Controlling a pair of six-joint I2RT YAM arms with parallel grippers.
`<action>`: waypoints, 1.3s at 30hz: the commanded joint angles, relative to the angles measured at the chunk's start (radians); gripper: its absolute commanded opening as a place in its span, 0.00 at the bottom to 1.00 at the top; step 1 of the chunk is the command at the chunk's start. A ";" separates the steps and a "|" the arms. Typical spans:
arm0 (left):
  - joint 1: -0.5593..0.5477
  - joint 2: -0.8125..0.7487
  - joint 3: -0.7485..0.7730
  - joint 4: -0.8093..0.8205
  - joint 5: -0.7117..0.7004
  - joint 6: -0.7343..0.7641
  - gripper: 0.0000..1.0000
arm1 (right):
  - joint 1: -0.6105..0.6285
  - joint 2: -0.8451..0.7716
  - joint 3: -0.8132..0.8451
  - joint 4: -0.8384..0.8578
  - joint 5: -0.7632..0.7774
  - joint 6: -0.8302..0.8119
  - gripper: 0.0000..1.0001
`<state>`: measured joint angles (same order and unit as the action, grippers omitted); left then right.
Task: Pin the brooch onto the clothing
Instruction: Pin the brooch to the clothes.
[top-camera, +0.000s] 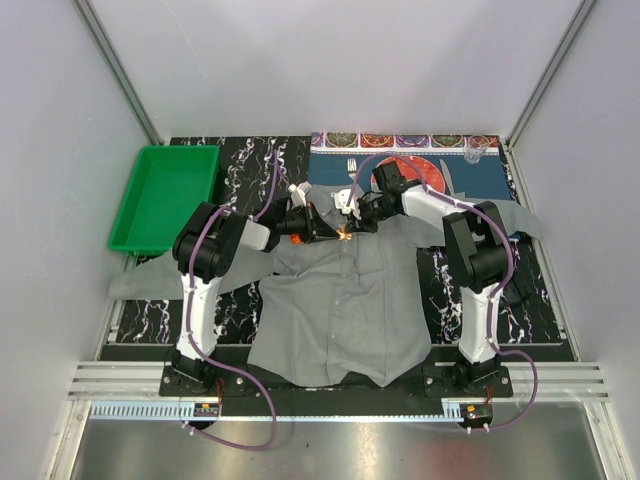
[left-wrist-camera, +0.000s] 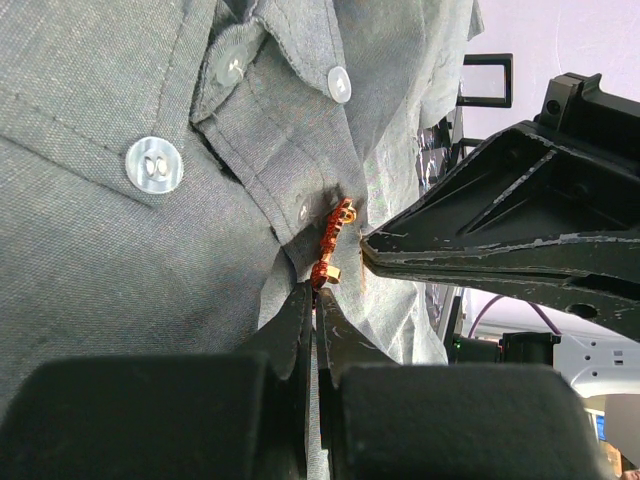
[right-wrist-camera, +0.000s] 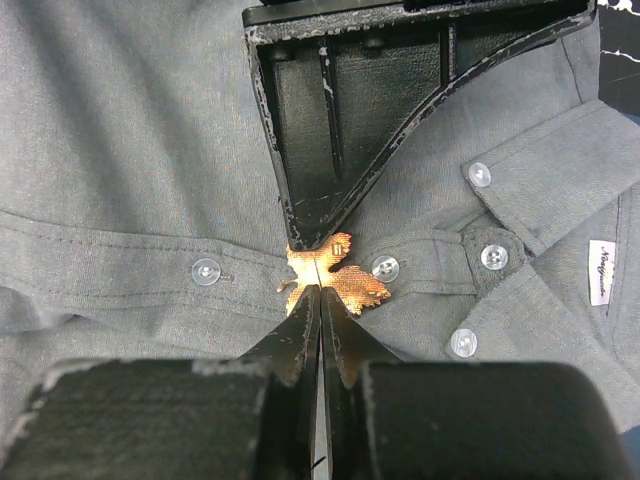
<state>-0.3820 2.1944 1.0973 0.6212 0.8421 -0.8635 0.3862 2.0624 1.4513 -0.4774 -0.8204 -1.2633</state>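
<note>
The grey shirt (top-camera: 340, 300) lies flat on the table, collar at the far end. The orange-gold leaf-shaped brooch (top-camera: 347, 235) sits on the button placket just below the collar. It shows flat in the right wrist view (right-wrist-camera: 358, 282) and edge-on in the left wrist view (left-wrist-camera: 335, 235). My left gripper (top-camera: 334, 230) comes in from the left, and its jaws (left-wrist-camera: 318, 292) are shut on the brooch's lower end and a fold of fabric. My right gripper (top-camera: 353, 227) comes in from the right. It (right-wrist-camera: 320, 290) is shut, with its tips against the brooch's middle, facing the left gripper (right-wrist-camera: 308, 240).
A green tray (top-camera: 165, 195) stands at the far left. A blue patterned placemat (top-camera: 480, 175) lies at the far right, partly under the shirt's sleeve. A black marbled mat (top-camera: 250, 160) covers the table. Pale buttons (right-wrist-camera: 206, 271) line the placket, and a white label (right-wrist-camera: 600, 272) is inside the collar.
</note>
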 joint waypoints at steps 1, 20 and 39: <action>-0.005 -0.013 0.016 0.046 0.029 0.006 0.00 | 0.022 0.016 0.040 0.016 0.018 -0.007 0.05; -0.005 -0.012 0.016 0.051 0.037 0.004 0.00 | 0.046 0.044 0.035 0.079 0.113 -0.002 0.08; -0.005 -0.012 0.013 0.028 0.023 0.023 0.00 | 0.063 0.065 0.049 0.140 0.193 0.100 0.06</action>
<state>-0.3782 2.1944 1.0973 0.6201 0.8330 -0.8604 0.4377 2.1002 1.4662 -0.4034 -0.6708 -1.2037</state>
